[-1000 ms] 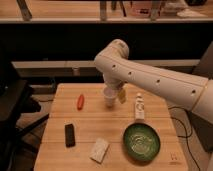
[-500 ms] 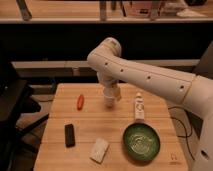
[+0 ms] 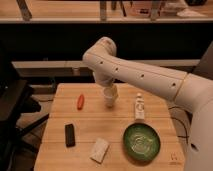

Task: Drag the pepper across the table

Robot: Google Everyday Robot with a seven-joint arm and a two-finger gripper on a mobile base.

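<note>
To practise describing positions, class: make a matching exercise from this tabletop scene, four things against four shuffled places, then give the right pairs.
Things
1. pepper
2. black remote
3. green bowl
4. end effector

Places (sides as seen in the picture)
A. near right part of the table
B. over the table's middle, open, holding nothing
C. near left part, lying flat
D. far left part, lying flat

Pairs: 1-D, 2-C, 3-A, 4-B

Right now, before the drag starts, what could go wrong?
The gripper hangs open to the right of the pepper, not over it: lowering here would likely miss. The pepper lies toward the left edge of the table; a leftward drag could tip it off. Dragging toward the front could hit the remote.
</note>
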